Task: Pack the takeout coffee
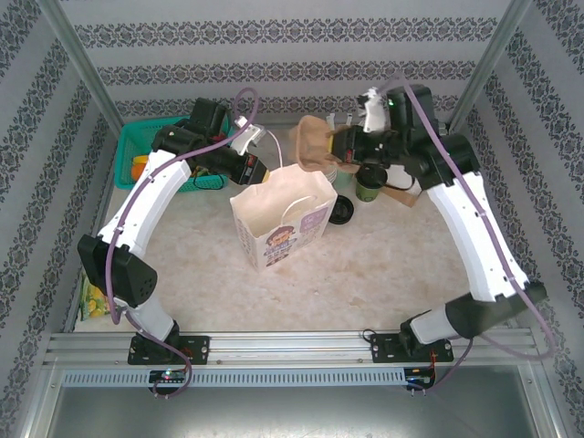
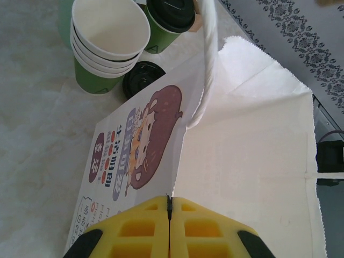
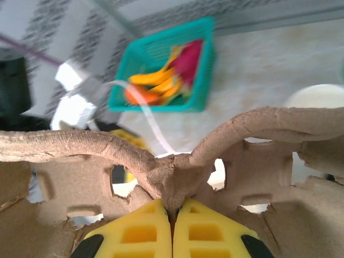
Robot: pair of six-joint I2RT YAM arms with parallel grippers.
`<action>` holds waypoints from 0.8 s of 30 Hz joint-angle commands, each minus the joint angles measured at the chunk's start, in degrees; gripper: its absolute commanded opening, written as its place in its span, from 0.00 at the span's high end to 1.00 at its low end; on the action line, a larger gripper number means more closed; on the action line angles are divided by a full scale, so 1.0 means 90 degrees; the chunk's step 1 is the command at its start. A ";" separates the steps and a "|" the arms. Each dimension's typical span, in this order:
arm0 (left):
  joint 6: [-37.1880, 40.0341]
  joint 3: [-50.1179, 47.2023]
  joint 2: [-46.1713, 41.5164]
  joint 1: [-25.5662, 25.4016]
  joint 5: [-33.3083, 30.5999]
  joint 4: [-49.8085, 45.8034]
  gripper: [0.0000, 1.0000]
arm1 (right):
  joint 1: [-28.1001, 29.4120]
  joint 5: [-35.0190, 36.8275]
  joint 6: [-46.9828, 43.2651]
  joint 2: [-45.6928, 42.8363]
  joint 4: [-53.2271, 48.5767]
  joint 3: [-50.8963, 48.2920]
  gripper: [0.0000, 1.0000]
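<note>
The takeout coffee (image 1: 370,183), a dark green cup with a black lid, stands on the table right of the white printed paper bag (image 1: 278,219); it also sits at the top of the left wrist view (image 2: 169,21). My left gripper (image 1: 258,172) is shut on the bag's rim (image 2: 170,198), holding its mouth open. Behind the bag, my right gripper (image 1: 351,141) is shut on the middle ridge (image 3: 173,207) of a brown pulp cup carrier (image 1: 315,141) and holds it above the table. Neither gripper touches the coffee.
A stack of cream paper cups (image 2: 110,43) and a loose black lid (image 2: 142,78) stand beside the bag. A teal basket (image 1: 146,151) of coloured items sits at the back left. A brown piece (image 1: 406,193) lies under the right arm. A yellow-green packet (image 1: 91,297) lies at the left edge.
</note>
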 commanded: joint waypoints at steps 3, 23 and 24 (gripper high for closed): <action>-0.0005 0.0184 0.0072 -0.0051 0.0214 0.0037 1.00 | 0.0279 -0.2200 0.0750 0.0216 0.1032 -0.0167 1.00; -0.0070 0.0474 0.0254 -0.0044 0.0067 -0.0070 1.00 | 0.0451 -0.0828 0.0025 0.0921 -0.0831 -0.0519 1.00; -0.0092 0.0497 0.0278 -0.0048 0.0064 -0.0079 1.00 | 0.0483 -0.0735 0.0059 0.0939 -0.0807 -0.0549 1.00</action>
